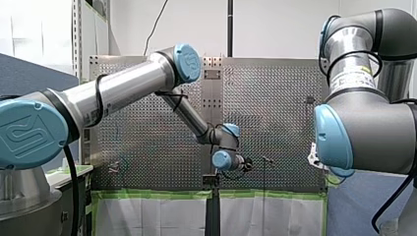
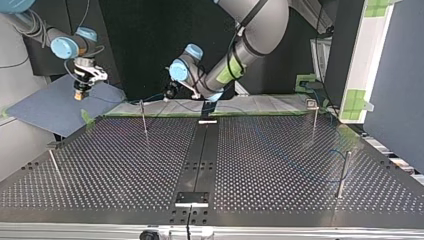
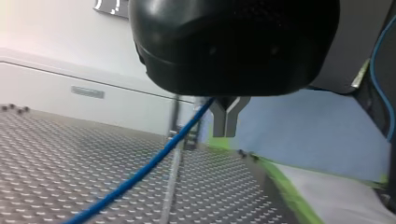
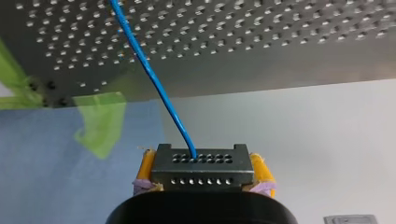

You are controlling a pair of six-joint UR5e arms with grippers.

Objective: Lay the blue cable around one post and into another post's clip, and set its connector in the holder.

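In the right wrist view my right gripper (image 4: 201, 173) is shut on a dark grey connector (image 4: 201, 167), its yellow pads pressing on both sides. The blue cable (image 4: 149, 77) leaves the connector and runs over the edge of the perforated table (image 4: 280, 32). In the top view this gripper (image 2: 80, 93) hangs beyond the table's far left corner. My left gripper (image 3: 227, 133) has its metal fingers shut on the blue cable (image 3: 144, 170), which slopes down to the table beside a thin post (image 3: 175, 119). That gripper (image 2: 171, 91) sits at the far edge near the middle, also seen as my left gripper (image 1: 247, 164) in the front view.
Thin upright posts stand on the table: one far left (image 2: 144, 120), one far right with a clip on top (image 2: 314, 115), one near right (image 2: 342, 175), where the blue cable (image 2: 336, 152) shows faintly. A leaning rod (image 2: 55, 167) is at the left. A black plate (image 2: 191, 198) lies at the near middle.
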